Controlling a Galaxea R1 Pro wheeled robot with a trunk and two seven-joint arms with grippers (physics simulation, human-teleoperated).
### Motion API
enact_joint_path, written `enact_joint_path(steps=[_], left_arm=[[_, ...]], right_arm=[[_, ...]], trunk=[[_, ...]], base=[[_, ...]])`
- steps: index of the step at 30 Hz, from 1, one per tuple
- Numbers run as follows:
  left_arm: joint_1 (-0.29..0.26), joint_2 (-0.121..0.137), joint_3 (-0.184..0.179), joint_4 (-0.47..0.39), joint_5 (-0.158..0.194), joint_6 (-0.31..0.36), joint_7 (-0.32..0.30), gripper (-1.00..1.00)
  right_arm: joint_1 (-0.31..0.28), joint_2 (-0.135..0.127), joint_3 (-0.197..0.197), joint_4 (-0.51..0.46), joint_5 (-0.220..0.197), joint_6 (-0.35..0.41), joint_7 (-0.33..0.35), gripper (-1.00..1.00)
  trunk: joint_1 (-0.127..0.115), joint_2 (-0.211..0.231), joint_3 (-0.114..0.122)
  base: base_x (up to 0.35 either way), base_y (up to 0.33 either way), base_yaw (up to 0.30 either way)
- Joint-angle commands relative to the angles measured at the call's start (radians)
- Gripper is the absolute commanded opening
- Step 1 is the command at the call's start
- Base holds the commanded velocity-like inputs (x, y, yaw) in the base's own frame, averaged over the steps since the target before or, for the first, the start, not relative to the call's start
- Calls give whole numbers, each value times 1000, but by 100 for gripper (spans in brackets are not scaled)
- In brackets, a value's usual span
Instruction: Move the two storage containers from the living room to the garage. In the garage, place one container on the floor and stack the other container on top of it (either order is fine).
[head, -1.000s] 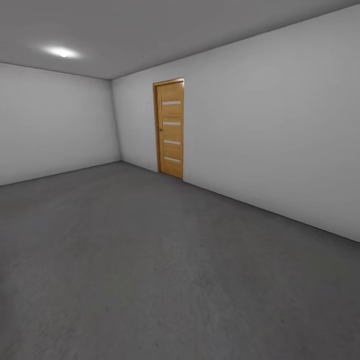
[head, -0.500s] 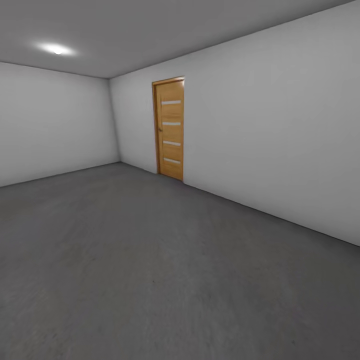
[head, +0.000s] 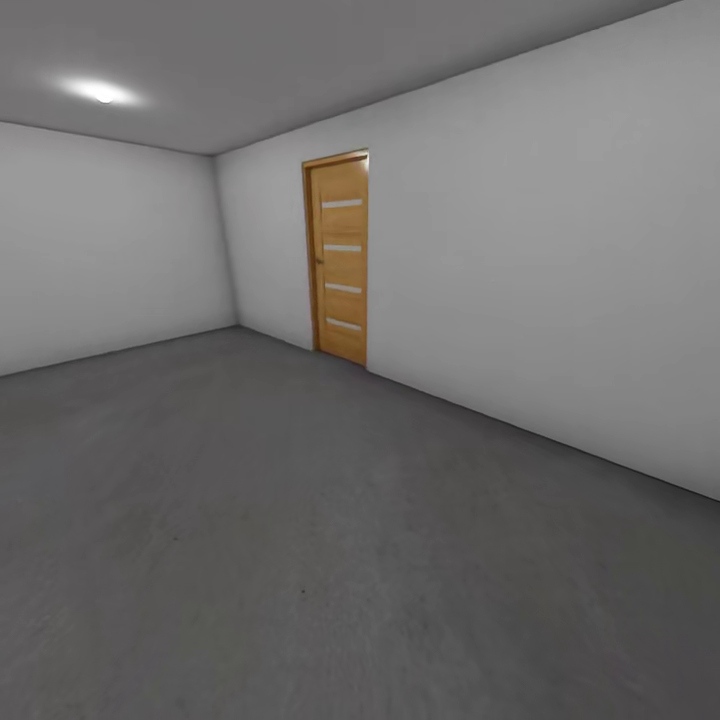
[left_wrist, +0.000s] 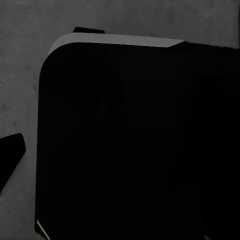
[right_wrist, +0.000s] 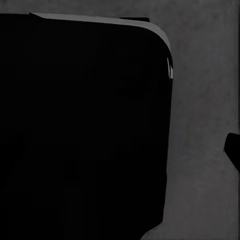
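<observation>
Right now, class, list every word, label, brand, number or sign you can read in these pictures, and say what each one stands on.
None: no readable text in any view.
The wooden door carries four pale horizontal strips, no lettering.
The white walls, grey ceiling and dark grey floor are plain.
The wrist views show a dark rounded body over the floor, unmarked.

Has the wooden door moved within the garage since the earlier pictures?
No. The door keeps its place in the white wall; the whole view shifted slightly, so the camera moved.

Dark grey speckled floor (head: 300, 520), plain white walls (head: 540, 260), grey ceiling (head: 300, 60), orange-brown wooden door (head: 338, 258) with 4 pale slats.
</observation>
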Motion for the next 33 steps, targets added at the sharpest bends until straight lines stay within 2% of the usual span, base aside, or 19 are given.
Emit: enact_joint_path(steps=[1, 33], left_arm=[[0, -1, 3, 0, 8, -2, 0, 100], [0, -1, 5, 0, 8, -3, 0, 100]], right_arm=[[0, 0, 0, 0, 1, -3, 0, 100], [1, 1, 0, 0, 1, -3, 0, 100]], trunk=[[1, 0, -1], [1, 0, -1]], base=[[321, 0, 0], [321, 0, 0]])
